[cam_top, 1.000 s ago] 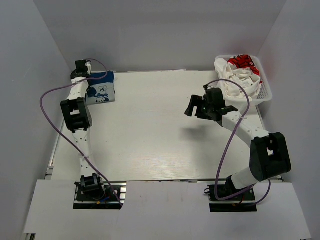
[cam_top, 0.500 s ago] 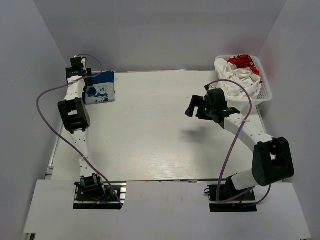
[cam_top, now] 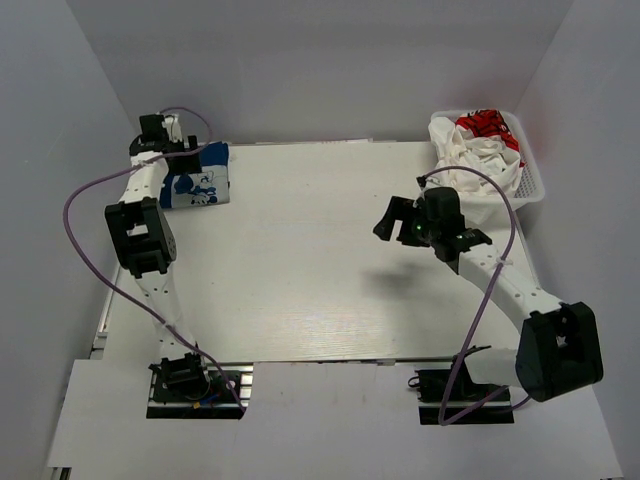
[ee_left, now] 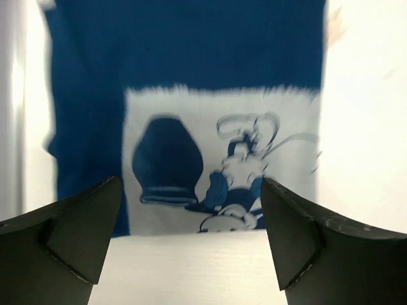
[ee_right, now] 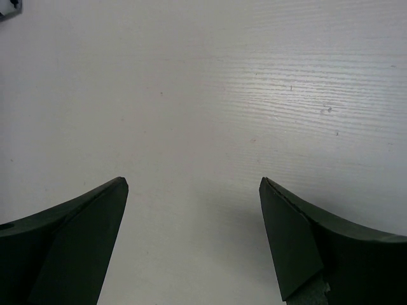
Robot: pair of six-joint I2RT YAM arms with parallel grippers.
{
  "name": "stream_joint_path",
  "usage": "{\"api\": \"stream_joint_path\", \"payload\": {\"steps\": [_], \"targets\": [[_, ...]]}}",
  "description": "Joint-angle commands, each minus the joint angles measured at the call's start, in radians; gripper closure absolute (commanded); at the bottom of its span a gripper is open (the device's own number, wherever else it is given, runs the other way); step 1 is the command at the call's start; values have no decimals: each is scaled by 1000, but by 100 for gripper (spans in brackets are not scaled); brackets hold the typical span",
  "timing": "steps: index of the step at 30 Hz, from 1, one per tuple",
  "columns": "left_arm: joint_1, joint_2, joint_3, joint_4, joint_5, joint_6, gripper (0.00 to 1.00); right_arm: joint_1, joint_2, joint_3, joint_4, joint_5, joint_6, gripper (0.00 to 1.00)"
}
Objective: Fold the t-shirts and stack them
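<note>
A folded blue t-shirt (cam_top: 203,176) with a white cartoon print lies flat at the table's back left corner; in the left wrist view the blue t-shirt (ee_left: 191,57) fills the upper frame. My left gripper (cam_top: 164,140) hovers at its left edge, open; the left gripper (ee_left: 191,184) holds nothing between its fingers (ee_left: 82,232). A white t-shirt with red print (cam_top: 478,148) lies crumpled in the basket. Over bare table right of the middle, my right gripper (cam_top: 400,222) is open; the wrist view shows the right gripper (ee_right: 193,183) with nothing in it.
The white mesh basket (cam_top: 532,185) stands at the back right corner, just behind my right arm. White walls close in the table at the left, the back and the right. The left arm's purple cable (cam_top: 85,200) loops out past the left table edge.
My left gripper has opened and let go of the blue shirt, drawing back a little to the rear right. My right gripper has shifted slightly rightward and toward the near edge.
</note>
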Motion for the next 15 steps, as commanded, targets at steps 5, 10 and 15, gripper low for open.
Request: {"api": "stream_joint_path", "payload": {"steps": [5,10,15], "targets": [[17,24,-131,-5,84,86,0,-6,-55,5,26,80,-12,10],[26,69,-105,16,1,86,0,-6,-53,28,16,76,-41,10],[35,113,-18,-24,-8,108,0,-6,-52,40,9,84,-64,10]]}}
